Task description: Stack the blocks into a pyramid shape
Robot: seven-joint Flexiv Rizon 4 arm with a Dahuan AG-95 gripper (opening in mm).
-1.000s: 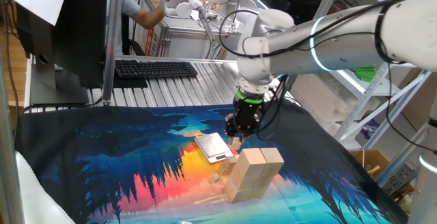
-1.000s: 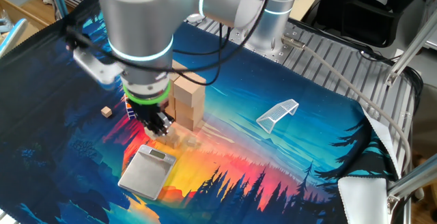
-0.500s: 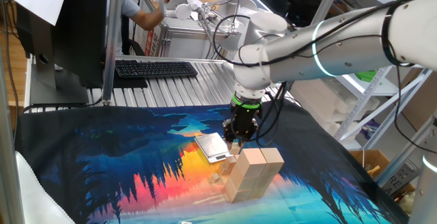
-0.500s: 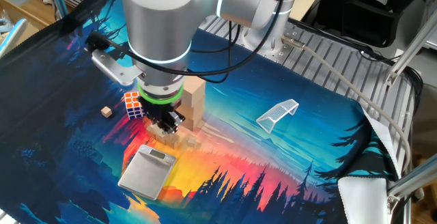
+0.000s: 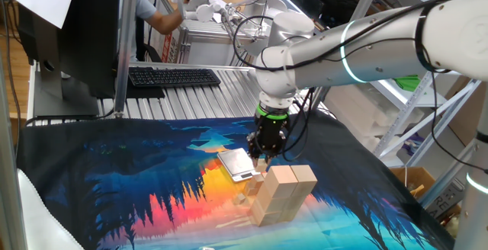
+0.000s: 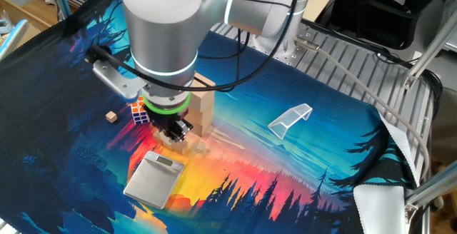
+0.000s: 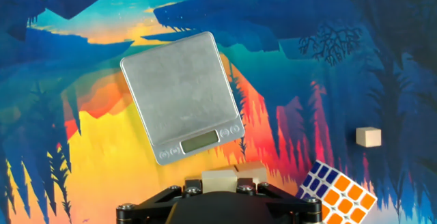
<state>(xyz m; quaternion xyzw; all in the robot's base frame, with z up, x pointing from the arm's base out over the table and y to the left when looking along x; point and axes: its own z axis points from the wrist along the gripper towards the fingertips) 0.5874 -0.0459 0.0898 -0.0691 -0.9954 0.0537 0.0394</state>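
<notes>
A: Over the printed cloth (image 5: 114,174) on the tabletop, just beside the silver scale (image 5: 238,164), hangs the claw (image 5: 264,157), pointing straight down.

B: Wide or narrow?

A: Narrow. Pinches a small pale block (image 7: 220,178) between the fingers, plain at the bottom edge of the hand view. Sits just off the scale's display edge there.

B: And as to the rest of the blocks?

A: Stands as a stack of blocks (image 5: 282,193) right next to the claw, larger bricks piled two high or so, with some small bits at the foot, too blurred to count. From the other fixed view, shows only partly behind the arm (image 6: 161,34). Apart from that, lies a loose little cube (image 6: 111,117) well off to the side, near a colour-puzzle cube (image 6: 138,110).

B: Any change from a second ago?

A: Hardly any at the claw itself: same spot by the scale, same narrow grip. Higher up, though, leans differently now; the thick wrist column has swung across in the other fixed view. Uncovers the colour-puzzle cube that way, hidden behind the arm a second ago, half showing since.

B: And stack, scale?

A: Unmoved, both. Same for the loose little cube and for a white mesh piece (image 6: 290,118) lying far over on the blue part of the cloth.
</notes>
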